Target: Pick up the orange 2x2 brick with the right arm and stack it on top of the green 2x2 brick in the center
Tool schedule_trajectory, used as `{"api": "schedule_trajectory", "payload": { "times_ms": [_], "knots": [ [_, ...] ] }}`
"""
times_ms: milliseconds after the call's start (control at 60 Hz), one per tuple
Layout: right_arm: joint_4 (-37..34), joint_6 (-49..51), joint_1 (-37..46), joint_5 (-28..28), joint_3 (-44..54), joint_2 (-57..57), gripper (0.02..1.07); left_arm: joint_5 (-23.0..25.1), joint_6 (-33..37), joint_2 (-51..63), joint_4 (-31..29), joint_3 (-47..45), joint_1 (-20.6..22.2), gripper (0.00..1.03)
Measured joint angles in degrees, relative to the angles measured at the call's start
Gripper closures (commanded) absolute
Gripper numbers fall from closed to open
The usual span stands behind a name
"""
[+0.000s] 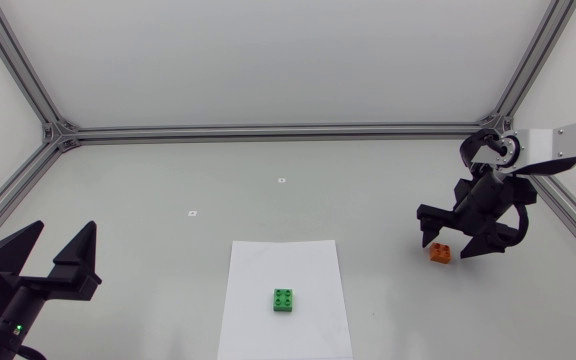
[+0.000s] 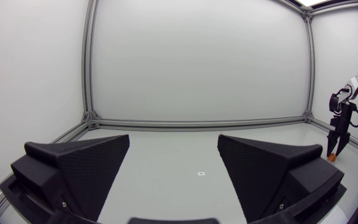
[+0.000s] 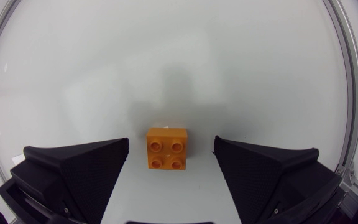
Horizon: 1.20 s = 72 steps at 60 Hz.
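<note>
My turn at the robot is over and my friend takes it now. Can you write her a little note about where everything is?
Left pincer: open, empty, far from both bricks.
Right pincer: open, with the small orange plastic 2x2 brick in the gap between its fingers, untouched.
Green plastic 2x2 brick: on the white paper sheet in the centre, nothing on it.
Done: right arm lined up on the orange brick.
Left: close, lift, carry over, stack on green.

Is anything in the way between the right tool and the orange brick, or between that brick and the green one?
Nothing visible. The orange brick lies just ahead of the right tool, open and not touching it. From there to the green brick there is only bare table and the white sheet under it.
</note>
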<state>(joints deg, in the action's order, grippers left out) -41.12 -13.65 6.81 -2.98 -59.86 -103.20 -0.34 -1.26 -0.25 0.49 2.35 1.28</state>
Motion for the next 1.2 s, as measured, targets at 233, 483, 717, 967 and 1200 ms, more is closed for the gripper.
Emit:
{"api": "schedule_trajectory", "payload": {
  "times_ms": [233, 483, 717, 967, 1200],
  "knots": [
    [0.61, 0.79, -0.72, 0.24, 0.00, -0.33, 0.12, 0.02, -0.02, 0.00, 0.02, 0.00, 0.02, 0.04],
    [0.63, 0.81, -1.90, 0.22, 0.02, -0.39, 0.19, 0.00, 0.00, 0.00, 0.00, 0.00, 0.02, 0.04],
    [1.03, 0.81, -1.95, 0.24, 0.09, -0.39, 0.23, 0.02, -0.02, 0.00, 0.02, 0.00, 0.02, 0.04],
    [2.21, 0.81, -2.08, 0.46, 1.51, -0.39, 0.25, 0.02, 0.00, 0.00, 0.00, 0.00, 0.02, 0.04],
    [2.36, 0.81, -2.23, 0.87, 1.97, -0.37, 0.35, 0.00, -0.02, 0.00, 0.00, 0.00, 0.02, 0.04]
  ]
}}
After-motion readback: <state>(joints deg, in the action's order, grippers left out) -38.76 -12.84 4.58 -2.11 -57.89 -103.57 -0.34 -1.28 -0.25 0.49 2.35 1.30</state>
